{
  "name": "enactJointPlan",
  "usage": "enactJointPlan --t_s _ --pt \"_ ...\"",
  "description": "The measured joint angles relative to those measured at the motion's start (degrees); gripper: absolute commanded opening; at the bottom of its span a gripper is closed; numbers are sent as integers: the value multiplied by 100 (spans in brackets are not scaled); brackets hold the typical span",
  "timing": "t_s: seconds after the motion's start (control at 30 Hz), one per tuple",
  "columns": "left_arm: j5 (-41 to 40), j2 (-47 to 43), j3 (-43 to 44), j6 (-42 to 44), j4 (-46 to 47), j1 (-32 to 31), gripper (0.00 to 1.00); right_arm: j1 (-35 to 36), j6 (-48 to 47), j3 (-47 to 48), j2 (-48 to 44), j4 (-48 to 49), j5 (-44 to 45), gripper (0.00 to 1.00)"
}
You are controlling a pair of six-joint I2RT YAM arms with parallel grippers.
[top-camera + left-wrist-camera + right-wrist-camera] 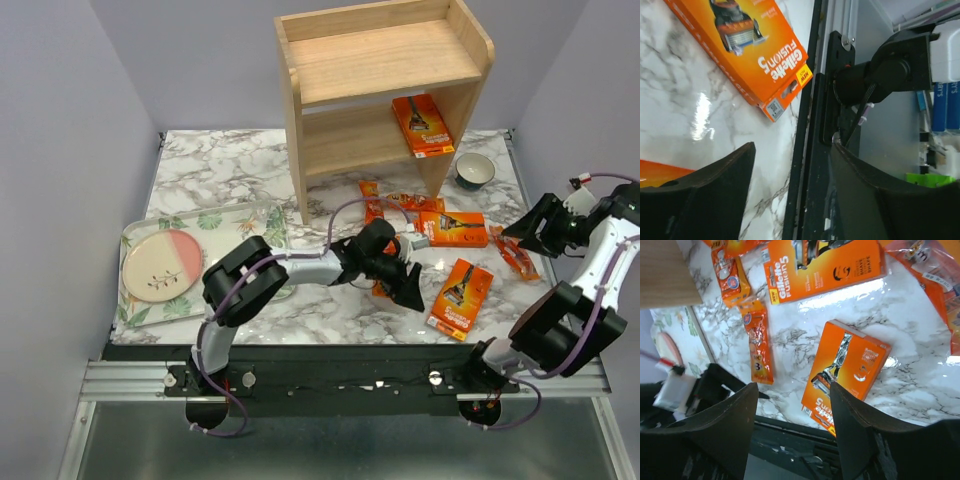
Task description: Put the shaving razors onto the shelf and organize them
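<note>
The light-wood shelf (385, 60) stands at the back, with one orange razor pack (422, 125) leaning on its lower tier. Several more orange razor packs lie on the marble in front of it: a wide box (452, 228), a box (460, 297) near the front edge, and a narrow blister pack (515, 252). My left gripper (403, 288) hovers low beside the front box (755, 45), open with nothing between its fingers (715, 190). My right gripper (522, 232) is raised at the right, open and empty, looking down on the same box (847, 370) and a narrow pack (760, 345).
A leaf-print tray (215, 220) holding a pink and cream plate (160, 265) sits at the left. A small dark bowl (475, 170) stands right of the shelf's foot. The table's black front rail (805, 150) runs just under my left gripper.
</note>
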Motion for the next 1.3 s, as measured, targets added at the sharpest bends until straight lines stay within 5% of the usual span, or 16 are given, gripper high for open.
enactJointPlan --t_s 0.47,0.67,0.8,0.97,1.03,1.3 --pt "-229 1469 76 -2122 1528 -461 60 4 -935 157 -1945 -850 -372 69" --pt "-293 1784 232 -2629 1930 -656 45 4 -1143 155 -2284 -966 -444 69" --pt "-330 1851 234 -2785 2000 -673 20 4 -1180 153 -2225 -970 -444 69" --pt "-356 1945 223 -2911 2013 -599 15 4 -1154 125 -2306 -955 -542 69" --pt "-358 1945 197 -2955 2068 -560 0 4 -1113 72 -2354 -929 -640 69" --pt "-444 1460 -330 -2879 2573 -391 0 308 140 -1086 -2267 153 -1235 66"
